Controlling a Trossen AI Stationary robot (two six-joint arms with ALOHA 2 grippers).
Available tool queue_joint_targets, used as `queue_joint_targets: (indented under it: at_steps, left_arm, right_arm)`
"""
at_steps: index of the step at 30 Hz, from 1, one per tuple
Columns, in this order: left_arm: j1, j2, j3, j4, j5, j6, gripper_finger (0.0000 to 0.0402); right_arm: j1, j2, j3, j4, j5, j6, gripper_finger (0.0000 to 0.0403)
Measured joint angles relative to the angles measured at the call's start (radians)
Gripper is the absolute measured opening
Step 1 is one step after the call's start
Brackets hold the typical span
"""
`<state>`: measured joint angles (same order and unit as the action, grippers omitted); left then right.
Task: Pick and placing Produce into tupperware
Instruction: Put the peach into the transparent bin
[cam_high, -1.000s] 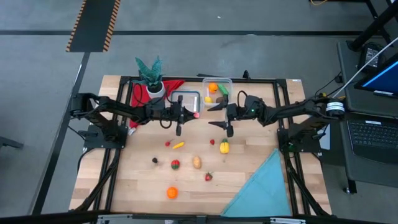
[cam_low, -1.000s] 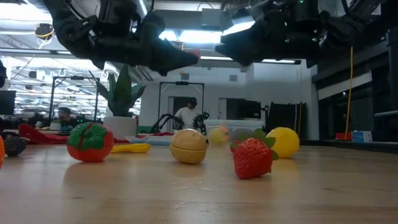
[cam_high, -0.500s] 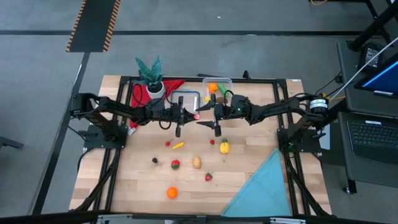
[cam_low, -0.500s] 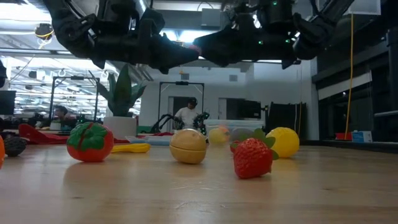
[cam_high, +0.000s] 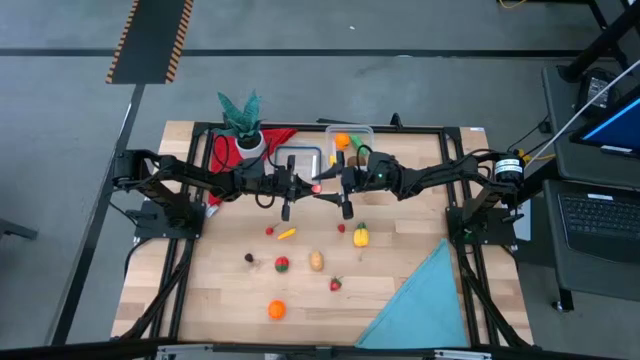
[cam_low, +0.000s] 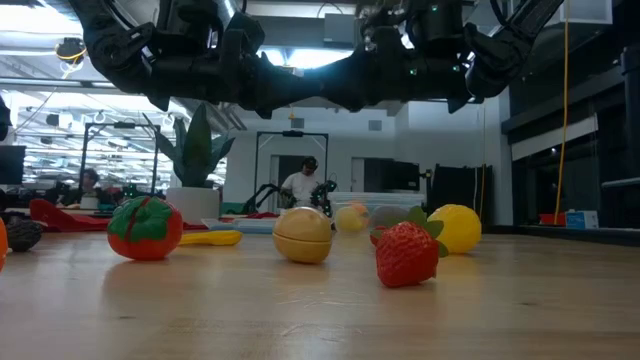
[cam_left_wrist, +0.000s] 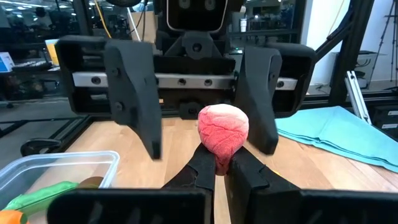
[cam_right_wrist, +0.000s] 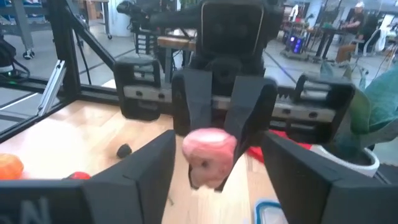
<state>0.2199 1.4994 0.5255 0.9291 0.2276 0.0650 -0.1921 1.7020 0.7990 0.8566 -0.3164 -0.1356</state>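
I count 9 loose produce pieces on the bench (cam_high: 200, 300), 4 in the tupperware (cam_high: 349, 143) at 12 o'clock. Left claw (cam_high: 308, 187) clamped on pink fruit (cam_left_wrist: 222, 129) mid-bench; right claw (cam_high: 324, 189) fingers apart either side. Front edge has free room.

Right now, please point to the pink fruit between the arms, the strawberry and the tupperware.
pink fruit (cam_left_wrist: 222, 128), left wrist view, on its rounded front.
strawberry (cam_low: 405, 254), low view, on the middle of its red body.
tupperware (cam_high: 367, 131), high view, on its right rim.
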Motion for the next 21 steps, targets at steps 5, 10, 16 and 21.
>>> queue_joint_targets:
  at_steps: [5, 10, 16, 21]
  left_arm:
    - [0.0, 0.0, 0.0, 0.0, 0.0, 0.0, 0.0007]
    - [0.0, 0.0, 0.0, 0.0, -0.001, 0.0, 0.0007]
    - [0.001, -0.001, 0.0, 0.0, -0.008, 0.0, 0.0005]
    - [0.0, -0.001, 0.0, -0.001, 0.001, 0.0, 0.0005]
  right_arm:
    - [0.0, 0.0, 0.0, -0.016, 0.0, 0.0, 0.0185]
    - [0.0, 0.0, 0.0, -0.014, 0.0, -0.001, 0.013]
    - [0.0, 0.0, 0.0, -0.007, 0.002, 0.0, 0.0105]
    - [0.0, 0.0, 0.0, -0.004, 0.0, 0.0, 0.0134]
